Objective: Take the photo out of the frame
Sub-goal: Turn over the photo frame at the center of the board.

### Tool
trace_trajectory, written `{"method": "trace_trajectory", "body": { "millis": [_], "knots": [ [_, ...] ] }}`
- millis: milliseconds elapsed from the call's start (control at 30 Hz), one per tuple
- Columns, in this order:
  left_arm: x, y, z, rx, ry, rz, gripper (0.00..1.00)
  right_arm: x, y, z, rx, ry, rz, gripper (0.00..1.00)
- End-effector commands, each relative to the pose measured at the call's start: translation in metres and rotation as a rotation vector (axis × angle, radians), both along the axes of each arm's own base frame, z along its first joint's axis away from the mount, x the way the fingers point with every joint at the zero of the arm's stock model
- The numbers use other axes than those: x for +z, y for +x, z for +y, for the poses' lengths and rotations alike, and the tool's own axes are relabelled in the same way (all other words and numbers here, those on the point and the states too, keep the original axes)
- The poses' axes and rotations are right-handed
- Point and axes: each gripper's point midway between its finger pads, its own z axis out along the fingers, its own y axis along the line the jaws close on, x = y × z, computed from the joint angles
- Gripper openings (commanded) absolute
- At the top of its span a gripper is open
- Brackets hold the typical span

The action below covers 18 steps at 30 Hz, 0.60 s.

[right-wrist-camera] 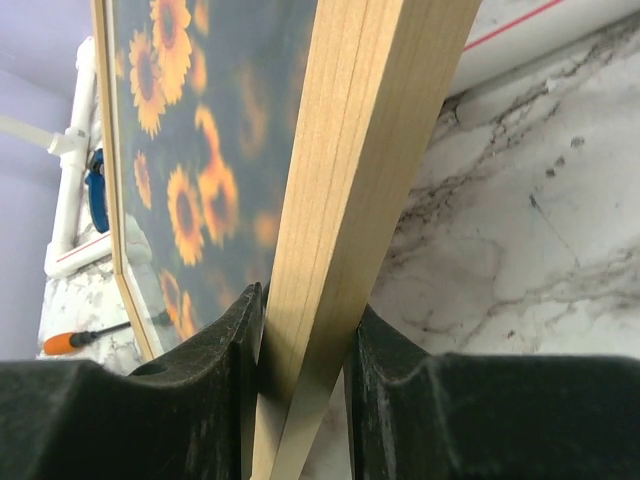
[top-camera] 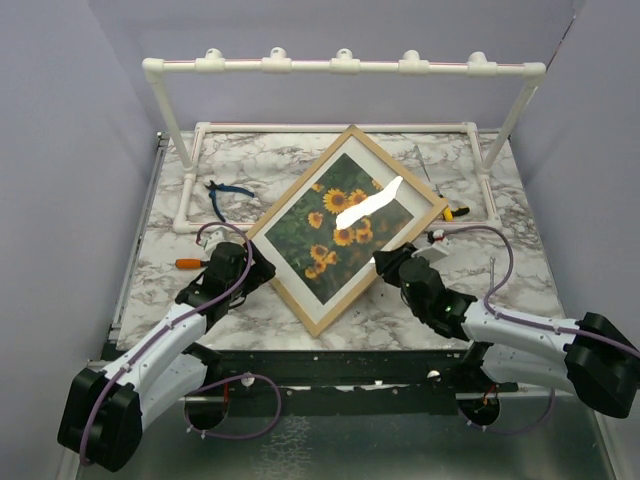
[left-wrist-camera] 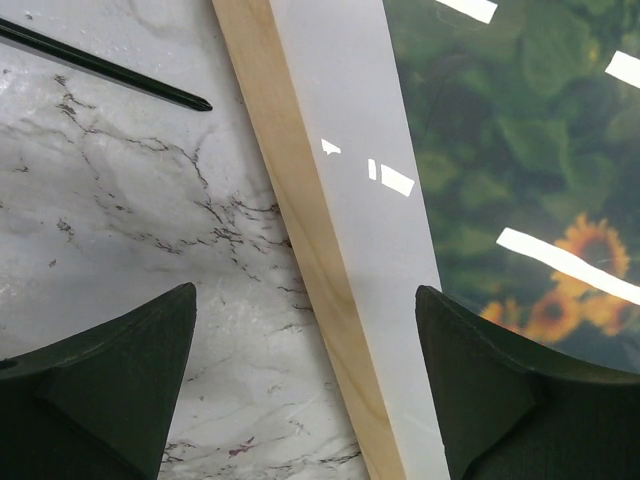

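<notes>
R gripper (right-wrist-camera: 305,395): clamped tight on the frame's lower-right wood rail. One finger (right-wrist-camera: 195,390) on the glass side, the other on the outer side; the rail fills the gap.
L gripper (left-wrist-camera: 305,400): spread wide, nothing in it. Hangs over the frame's left rail, one finger (left-wrist-camera: 120,390) above marble, the other above the glazed picture. Can't tell if the tips touch down.
table (top-camera: 520,270): white marble-look top w/ grey veins; everything sits on it.
rack (top-camera: 340,65): white PVC pipe. Top bar runs across the back, base pipes lie on the far half of the table, the front one running under the frame.
frame (top-camera: 281,285): light-wood edging, face up, turned diamond-wise at table centre between the two grippers. Far corner near the rack's base pipe. R side maybe raised a little, but the top view is too flat to be sure.
mat (left-wrist-camera: 370,200): white strip just inside the wood.
photo (top-camera: 320,245): yellow sunflowers on dark green, inside the frame under glazing. Glare streak across its upper right.
pliers (top-camera: 225,195): blue handles, on the marble left of the frame, near the rack's left base pipe.
screwdriver (top-camera: 188,263): orange handle just outside the L gripper. Black shaft tip points at the frame rail and stops short of it.
yellow item (top-camera: 460,212): just right of the frame's right corner; too small to name.
</notes>
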Motion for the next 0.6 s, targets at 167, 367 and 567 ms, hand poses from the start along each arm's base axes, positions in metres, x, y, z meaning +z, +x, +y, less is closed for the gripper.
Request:
{"method": "trace_trajectory", "body": {
  "millis": [167,367,567],
  "knots": [
    [0.009,0.001,-0.002,-0.044,0.016,-0.038,0.89,-0.038,0.018,-0.053,0.064,-0.378,0.145,0.25],
    [0.014,0.005,-0.004,-0.054,0.022,-0.045,0.88,-0.056,0.026,-0.052,0.086,-0.407,0.236,0.25],
    [0.031,0.014,-0.001,-0.039,0.047,-0.078,0.88,-0.089,0.021,-0.053,0.113,-0.367,0.359,0.26]
  ]
}}
